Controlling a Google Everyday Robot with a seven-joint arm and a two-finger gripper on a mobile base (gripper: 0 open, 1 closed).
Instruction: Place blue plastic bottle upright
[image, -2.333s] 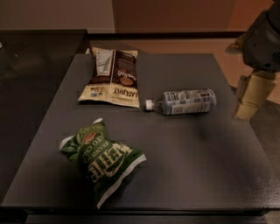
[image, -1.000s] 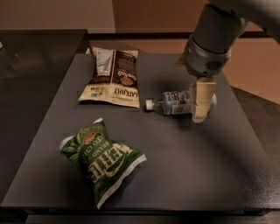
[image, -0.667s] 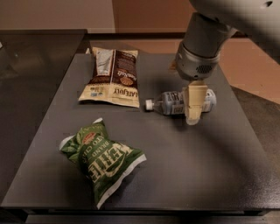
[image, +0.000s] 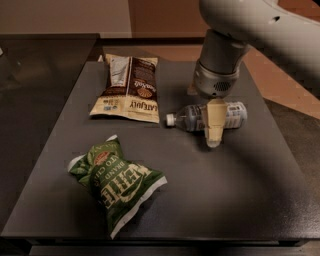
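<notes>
Hand (image: 215, 127) hangs from the pale arm (image: 250, 25) that enters from the upper right of the frame. It sits low over the desk (image: 225, 195), just right of centre. Its cream part crosses in front of the bottle (image: 192, 117) at about mid-body and reaches down past it on the lower side, still clear of the desk. The hand is spread and not yet pinching the bottle.

The bottle lies on its side, right of centre. Its white cap points left toward the middle of the frame and its base points right. So no part of the standing-up is done yet.

Judging from how things lie, the reach looks finished or nearly so, with the hand set right at the bottle's body. Left to do are a firm grip, a lift clear of the desk, and a turn that brings the cap uppermost. Then the bottle must be set down on its base and let go.

The brown bag (image: 129, 87) lies just beside the cap, up and to the left. The green bag (image: 117, 182) lies well apart at lower left. The desk below and right of the bottle seems the likely spot to stand it.
</notes>
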